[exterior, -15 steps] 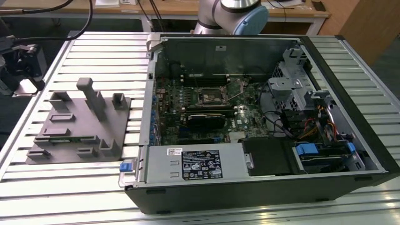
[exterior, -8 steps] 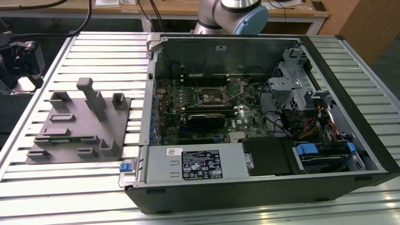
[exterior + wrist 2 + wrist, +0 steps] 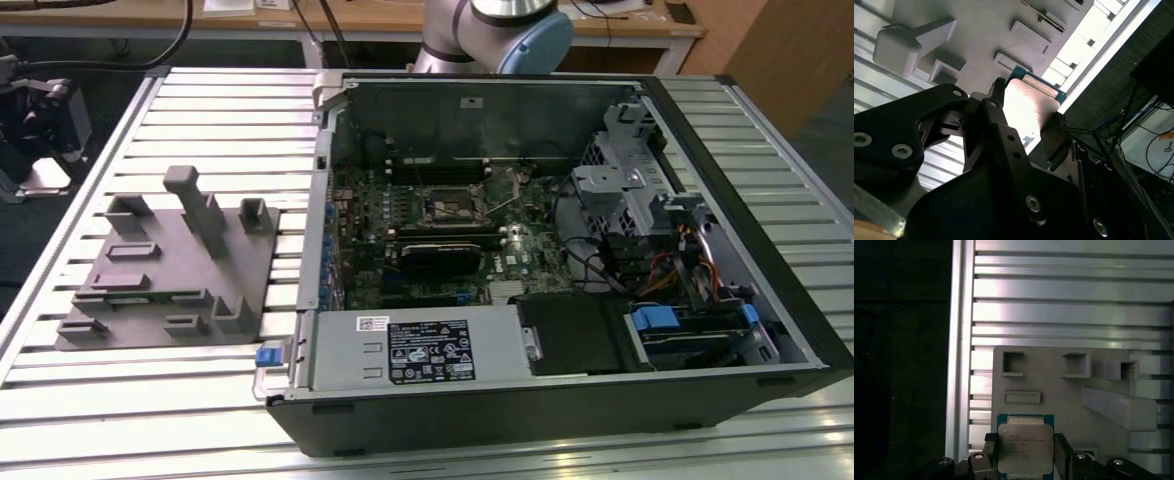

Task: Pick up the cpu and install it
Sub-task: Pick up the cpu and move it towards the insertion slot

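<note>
The gripper is clamped on the cpu by two opposite edges, with the chip flat between its fingers and the grey tray below. It's light and stiff but likely fragile underneath, so an edges-only hold looks right.

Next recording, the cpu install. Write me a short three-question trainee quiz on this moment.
1. True or false: the cpu lies inside the case.
2. In the first wrist view, the cpu is seen against: A) tray B) motherboard C) keyboard
3. Fill in: in the exterior view, the tray is on the case's ____ side.
Key: 1 false, the gripper grips it by two edges. 2 A. 3 the exterior view's left.
</note>
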`<action>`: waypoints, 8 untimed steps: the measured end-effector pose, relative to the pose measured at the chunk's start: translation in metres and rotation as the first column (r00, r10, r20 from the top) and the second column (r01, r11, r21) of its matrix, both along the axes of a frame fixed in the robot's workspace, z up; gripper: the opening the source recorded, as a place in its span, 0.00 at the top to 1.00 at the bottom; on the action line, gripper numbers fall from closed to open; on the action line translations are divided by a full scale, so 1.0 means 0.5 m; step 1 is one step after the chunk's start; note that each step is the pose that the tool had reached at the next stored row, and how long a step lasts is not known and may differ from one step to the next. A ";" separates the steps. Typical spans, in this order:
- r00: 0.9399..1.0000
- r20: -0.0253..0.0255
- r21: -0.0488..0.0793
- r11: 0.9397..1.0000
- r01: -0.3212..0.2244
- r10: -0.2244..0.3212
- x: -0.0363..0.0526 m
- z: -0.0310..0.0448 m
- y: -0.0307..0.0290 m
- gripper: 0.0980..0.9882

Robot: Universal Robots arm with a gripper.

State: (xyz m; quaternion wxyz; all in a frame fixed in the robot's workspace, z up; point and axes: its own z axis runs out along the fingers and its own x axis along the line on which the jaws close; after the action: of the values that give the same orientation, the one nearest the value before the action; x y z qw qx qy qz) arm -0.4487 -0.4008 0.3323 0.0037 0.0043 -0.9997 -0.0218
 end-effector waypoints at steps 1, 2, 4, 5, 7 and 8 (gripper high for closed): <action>1.000 0.000 0.000 1.000 0.000 0.000 0.000 0.002 0.000 0.51; 1.000 0.000 0.000 1.000 0.000 0.000 0.000 0.004 0.000 0.51; 1.000 0.000 0.000 1.000 0.000 0.000 0.000 0.008 0.000 0.51; 1.000 0.000 0.000 1.000 0.000 0.000 0.000 0.010 0.000 0.51; 1.000 0.000 0.000 1.000 0.000 0.000 0.000 0.014 0.000 0.51; 1.000 0.000 0.000 1.000 0.000 0.000 0.000 0.016 0.000 0.51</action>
State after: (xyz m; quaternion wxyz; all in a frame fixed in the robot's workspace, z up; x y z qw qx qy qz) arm -0.4487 -0.4007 0.3405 0.0037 0.0043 -0.9997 -0.0218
